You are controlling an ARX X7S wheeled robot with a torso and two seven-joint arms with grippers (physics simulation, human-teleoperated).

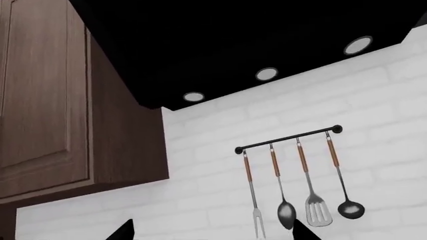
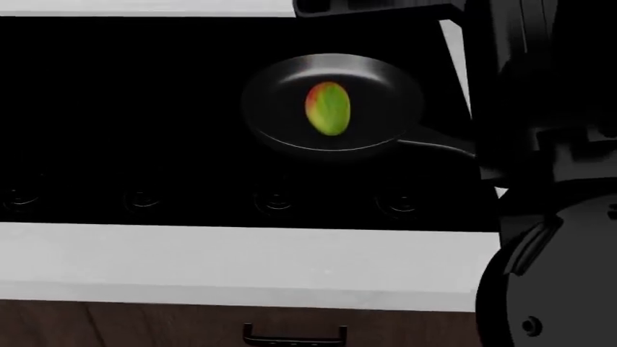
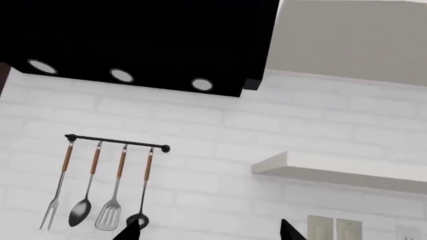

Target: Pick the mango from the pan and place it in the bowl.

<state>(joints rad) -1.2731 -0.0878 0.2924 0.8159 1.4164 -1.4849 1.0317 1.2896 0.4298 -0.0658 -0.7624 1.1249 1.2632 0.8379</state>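
A small oval green mango with a red-orange blush (image 2: 328, 108) is seen lying in the middle of a round black frying pan (image 2: 386, 79) on a dark stovetop (image 2: 126, 108), not yet grasped. No bowl is shown. Both wrist cameras are aimed at a white brick wall (image 3: 267, 130), each showing two spread fingertip ends, so both jaws are judged released

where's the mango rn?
In the head view, the mango lies in the middle of the black pan on the dark stovetop, right of centre; neither wrist view shows it.

Dim, near-black stovetop (image 2: 144, 108) — bright white wall tiles (image 3: 333, 125); sharp, flat render
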